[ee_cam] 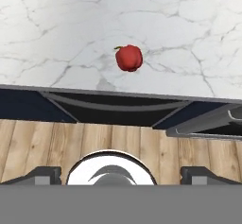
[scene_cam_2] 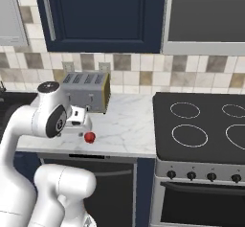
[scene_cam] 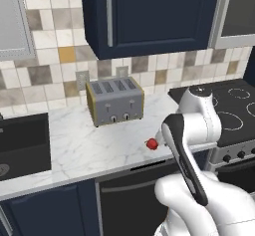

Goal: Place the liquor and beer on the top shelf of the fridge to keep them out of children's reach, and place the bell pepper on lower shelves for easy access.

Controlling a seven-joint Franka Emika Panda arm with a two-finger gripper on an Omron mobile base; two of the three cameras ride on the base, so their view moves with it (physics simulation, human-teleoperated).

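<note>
My hand sits nearest, its two dark tips spread wide apart at the bottom of the hand view, with nothing between them. Under it is plank floor, then the dark front of the dishwasher below the worktop edge; I am hanging out in front of the cabinets, not yet over the stone.

Just past that edge, on the white marble worktop, lies the bell pepper, small, red, stem pointing off to one side, standing free with bare marble all round it. From the base views it rests near the front edge, just beside my wrist. Further back stands the toaster against the tiled wall, and off to the side the black cooktop.

As I judge it, the pepper's part is not begun: it is ungrasped and far from any shelf. About the fridge, liquor and beer, I cannot say what is done.
</note>
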